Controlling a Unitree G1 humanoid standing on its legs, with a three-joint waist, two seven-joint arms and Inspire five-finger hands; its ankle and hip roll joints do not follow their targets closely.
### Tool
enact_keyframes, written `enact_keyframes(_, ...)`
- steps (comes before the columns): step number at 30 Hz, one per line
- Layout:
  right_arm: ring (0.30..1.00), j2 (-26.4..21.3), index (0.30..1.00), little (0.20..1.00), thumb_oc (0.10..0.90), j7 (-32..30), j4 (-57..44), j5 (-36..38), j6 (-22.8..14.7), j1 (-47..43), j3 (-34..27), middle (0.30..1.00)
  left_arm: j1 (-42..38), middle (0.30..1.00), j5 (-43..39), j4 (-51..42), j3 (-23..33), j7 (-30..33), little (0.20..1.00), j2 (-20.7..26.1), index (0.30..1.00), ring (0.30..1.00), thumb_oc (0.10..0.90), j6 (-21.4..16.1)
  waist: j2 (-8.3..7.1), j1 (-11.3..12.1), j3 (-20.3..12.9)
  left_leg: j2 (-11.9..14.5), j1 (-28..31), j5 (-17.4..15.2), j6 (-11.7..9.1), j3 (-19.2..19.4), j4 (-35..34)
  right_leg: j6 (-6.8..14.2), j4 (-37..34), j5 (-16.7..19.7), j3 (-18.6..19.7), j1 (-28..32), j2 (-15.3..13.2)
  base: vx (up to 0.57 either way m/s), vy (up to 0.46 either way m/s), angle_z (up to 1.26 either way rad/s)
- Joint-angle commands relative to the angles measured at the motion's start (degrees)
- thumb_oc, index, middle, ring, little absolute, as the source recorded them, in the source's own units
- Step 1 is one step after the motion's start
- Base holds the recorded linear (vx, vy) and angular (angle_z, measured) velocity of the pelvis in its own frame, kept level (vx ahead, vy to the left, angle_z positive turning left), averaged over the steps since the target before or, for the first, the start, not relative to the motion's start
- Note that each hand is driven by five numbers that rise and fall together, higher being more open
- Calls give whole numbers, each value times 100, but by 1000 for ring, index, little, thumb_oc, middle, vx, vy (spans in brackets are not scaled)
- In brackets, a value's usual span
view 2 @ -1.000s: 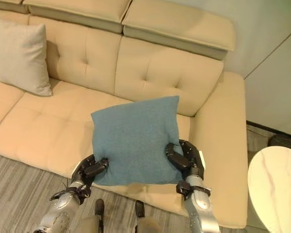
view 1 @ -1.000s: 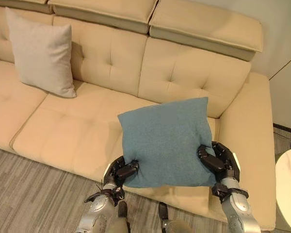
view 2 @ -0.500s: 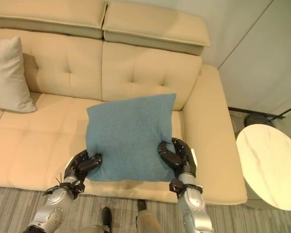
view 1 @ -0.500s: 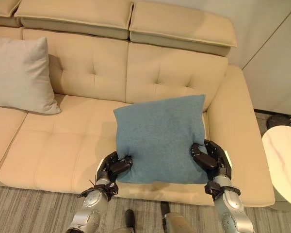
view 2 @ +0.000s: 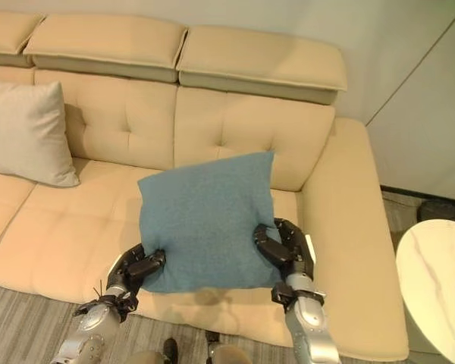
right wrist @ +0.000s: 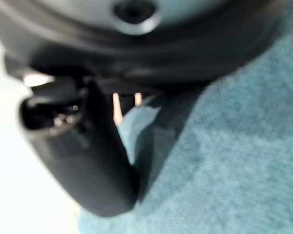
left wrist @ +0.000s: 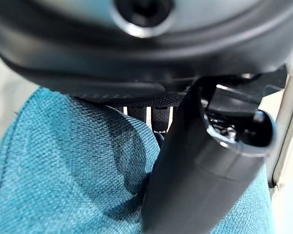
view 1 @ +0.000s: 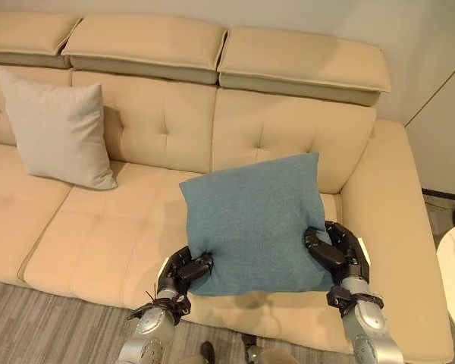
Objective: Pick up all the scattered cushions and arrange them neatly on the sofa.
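A beige tufted sofa [view 1: 121, 220] is spanning the scene, with padded headrests along its back and an armrest on the robot's right. Grey striped flooring [view 1: 38, 326] is showing in front of it, and part of a round white marble-patterned side table [view 2: 440, 280] is showing beyond the armrest, on the far right.

A blue cushion [view 1: 254, 220] is being held up above the front of the seat, just inside the armrest, tilted so that its face is turned towards the camera; its top edge is overlapping the lower part of the backrest in the head views. A shadow is being cast on the seat edge beneath it.

A beige cushion [view 1: 57, 129] is being propped upright against the backrest on the robot's left part of the sofa, well apart from the blue one.

The blue cushion is being gripped at both lower corners. The left hand [view 1: 186, 271] is clamped on the lower left corner, its thumb pressed into the fabric as seen in the left wrist view. The right hand [view 1: 337, 254] is clamped on the lower right corner, with its thumb being pressed over the cloth in the right wrist view
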Motion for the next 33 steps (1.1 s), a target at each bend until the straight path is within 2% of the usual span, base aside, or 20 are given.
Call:
enact_keyframes(1, 300, -80, 300, 300, 400, 356, -658, 6, -635, -346, 241, 300, -746, 300, 150, -1394, -468, -719, 300, -534, 300, 300, 400, -646, -20, -47, -508, 342, 31, 425, -136, -309, -1686, 487, 443, -865, 246, 134, 221, 76, 60, -21)
enact_keyframes(6, 300, -35, 300, 300, 400, 343, -652, -87, -578, -348, 221, 300, -747, 300, 249, -1349, -492, -742, 300, -481, 300, 300, 400, -619, 79, -144, -677, 388, 352, 487, -77, -113, -2141, 560, 404, -911, 357, 248, 121, 136, 136, -31)
enact_keyframes(10, 300, 33, 300, 300, 400, 398, -618, -198, -482, -434, 381, 300, -681, 300, 272, -1388, -394, -722, 300, -333, 300, 300, 400, -617, 61, -86, -734, 366, 596, 459, 74, 350, -2403, 724, 434, -788, 670, 184, -26, 117, 184, -45)
enact_keyframes(15, 300, -5, 300, 300, 400, 256, -614, -509, -555, -747, 439, 300, -956, 300, 560, -1495, -254, -567, 300, -166, 300, 300, 400, -762, 89, -43, -738, 328, 524, 550, 151, 561, -2729, 883, 244, -580, 726, -100, -126, 2, 79, -34)
enact_keyframes(18, 300, 1, 300, 300, 400, 166, -609, -600, -613, -916, 448, 300, -1135, 300, 739, -1558, -215, -480, 300, -109, 300, 300, 400, -860, 108, -37, -762, 328, 387, 565, 153, 596, -2774, 905, 112, -497, 716, -240, -143, -46, 7, -4)
enact_keyframes(22, 300, -7, 300, 300, 400, -405, -678, -1198, -946, -1621, 514, 300, -1959, 300, 1582, -1560, -190, 32, 300, 45, 300, 300, 400, -1239, 165, -4, -785, 335, -108, 642, 90, 595, -2774, 959, -8, -366, 634, -741, -124, -77, -16, -4)
enact_keyframes(24, 300, -16, 300, 300, 400, -563, -669, -1358, -1005, -1783, 531, 300, -2188, 300, 1748, -1493, -222, 162, 300, 46, 300, 300, 400, -1309, 187, -8, -826, 343, -230, 658, 60, 574, -2774, 960, -8, -369, 599, -862, -117, -55, -14, 0)
enact_keyframes(26, 300, -220, 300, 300, 400, -1416, -758, -2328, -1186, -2518, 592, 300, -3174, 300, 2461, -1326, -374, 832, 300, 84, 300, 300, 400, -1571, 252, -4, -777, 334, -534, 765, -41, 497, -2774, 969, -8, -316, 470, -1185, -80, -71, -36, 11)
enact_keyframes(27, 300, -220, 300, 300, 400, -1433, -747, -2343, -1188, -2540, 595, 300, -3198, 300, 2470, -1314, -376, 844, 300, 78, 300, 300, 400, -1575, 257, -9, -771, 335, -546, 769, -41, 490, -2774, 969, -8, -314, 464, -1195, -79, -72, -30, 14)
enact_keyframes(29, 300, -387, 300, 300, 400, -2070, -738, -3092, -1239, -3047, 680, 300, -3775, 300, 2998, -1185, -412, 1351, 300, 103, 300, 300, 400, -1697, 297, 35, -695, 311, -729, 847, -86, 431, -2774, 972, -8, -272, 386, -1378, -73, -73, -33, 15)
enact_keyframes(32, 300, -468, 300, 300, 400, -2415, -634, -3481, -1218, -3370, 756, 300, -4183, 300, 3316, -1096, -450, 1649, 300, 81, 300, 300, 400, -1756, 310, 54, -649, 298, -869, 901, -112, 387, -2774, 973, -8, -257, 353, -1501, -65, -50, -29, 7)
enact_keyframes(33, 300, -592, 300, 300, 400, -2724, -481, -3784, -1178, -3653, 792, 300, -4537, 300, 3536, -994, -452, 1928, 300, 79, 300, 300, 400, -1803, 326, 68, -590, 283, -993, 955, -142, 362, -2774, 975, -8, -231, 317, -1631, -71, -57, -29, 7)
